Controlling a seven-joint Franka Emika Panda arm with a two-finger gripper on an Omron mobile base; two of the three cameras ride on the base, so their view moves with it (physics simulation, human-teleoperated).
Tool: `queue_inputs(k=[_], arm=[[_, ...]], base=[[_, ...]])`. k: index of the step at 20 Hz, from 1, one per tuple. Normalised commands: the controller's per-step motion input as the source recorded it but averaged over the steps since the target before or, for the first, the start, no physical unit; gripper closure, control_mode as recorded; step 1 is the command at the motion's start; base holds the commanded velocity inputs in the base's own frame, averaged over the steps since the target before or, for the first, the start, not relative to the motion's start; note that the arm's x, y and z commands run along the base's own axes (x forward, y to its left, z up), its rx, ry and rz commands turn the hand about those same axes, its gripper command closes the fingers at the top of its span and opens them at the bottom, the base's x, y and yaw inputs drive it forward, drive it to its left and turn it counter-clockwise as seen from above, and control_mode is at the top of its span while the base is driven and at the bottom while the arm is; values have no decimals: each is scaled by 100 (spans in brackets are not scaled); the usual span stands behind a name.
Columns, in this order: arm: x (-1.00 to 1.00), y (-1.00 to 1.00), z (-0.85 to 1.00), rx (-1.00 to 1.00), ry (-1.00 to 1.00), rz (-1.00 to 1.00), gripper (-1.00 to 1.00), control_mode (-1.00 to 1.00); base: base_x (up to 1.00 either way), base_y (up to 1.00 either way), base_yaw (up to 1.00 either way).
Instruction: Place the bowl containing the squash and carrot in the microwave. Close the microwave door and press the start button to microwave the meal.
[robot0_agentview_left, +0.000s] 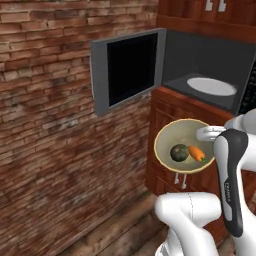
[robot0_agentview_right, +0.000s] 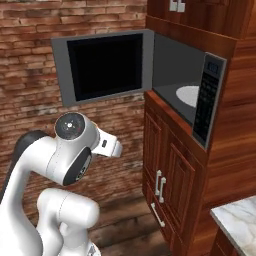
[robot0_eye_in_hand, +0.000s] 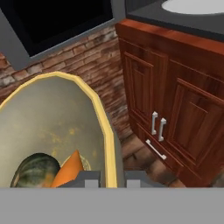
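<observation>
The tan bowl (robot0_agentview_left: 176, 136) with its olive-yellow rim hangs in the air in front of the wooden cabinet, below the microwave's opening. Inside it lie the dark green squash (robot0_agentview_left: 179, 152) and the orange carrot (robot0_agentview_left: 196, 153). My gripper (robot0_agentview_left: 204, 134) is shut on the bowl's right rim. In the hand view my gripper (robot0_eye_in_hand: 112, 178) straddles the rim of the bowl (robot0_eye_in_hand: 52, 122), with the squash (robot0_eye_in_hand: 35, 171) and the carrot (robot0_eye_in_hand: 70, 169) just left of it. The microwave (robot0_agentview_left: 210, 60) stands open, with its white turntable plate (robot0_agentview_left: 211, 86) bare. The microwave door (robot0_agentview_left: 127, 70) is swung out to the left.
The black keypad panel (robot0_agentview_right: 207, 100) runs down the microwave's right side. Wooden cabinet doors with silver handles (robot0_eye_in_hand: 157, 124) stand under it. A brick wall (robot0_agentview_left: 45, 125) lies to the left, and a marble counter corner (robot0_agentview_right: 240, 220) at the lower right.
</observation>
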Motion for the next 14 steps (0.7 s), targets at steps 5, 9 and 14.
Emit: queue_inputs(k=[5, 9, 14], arm=[[0, 0, 0, 0, 0, 0, 100, 100], [0, 0, 0, 0, 0, 0, 100, 100], [0, 0, 0, 0, 0, 0, 100, 100]], base=[[55, 3, -32], [41, 0, -31], [56, 7, -34]])
